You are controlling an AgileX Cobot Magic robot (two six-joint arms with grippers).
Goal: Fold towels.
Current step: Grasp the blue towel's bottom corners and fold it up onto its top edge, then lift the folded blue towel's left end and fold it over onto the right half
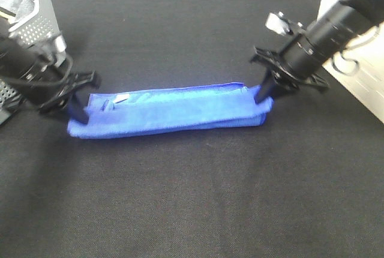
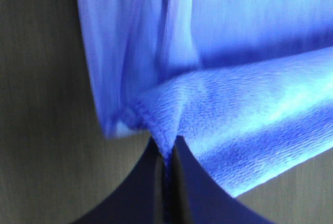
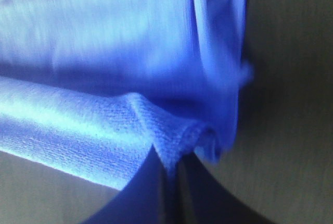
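Black mat (image 1: 192,210), blue towel (image 1: 174,114) long axis L-R, both jaws clamped on ends

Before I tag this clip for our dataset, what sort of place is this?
Likely a robotics lab bench: two robot arms over a black cloth-covered table, one blue towel on it, a perforated grey basket at its edge.

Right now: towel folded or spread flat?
Folded. The towel lies as a narrow layered strip; left gripper and right gripper pinch its ends.
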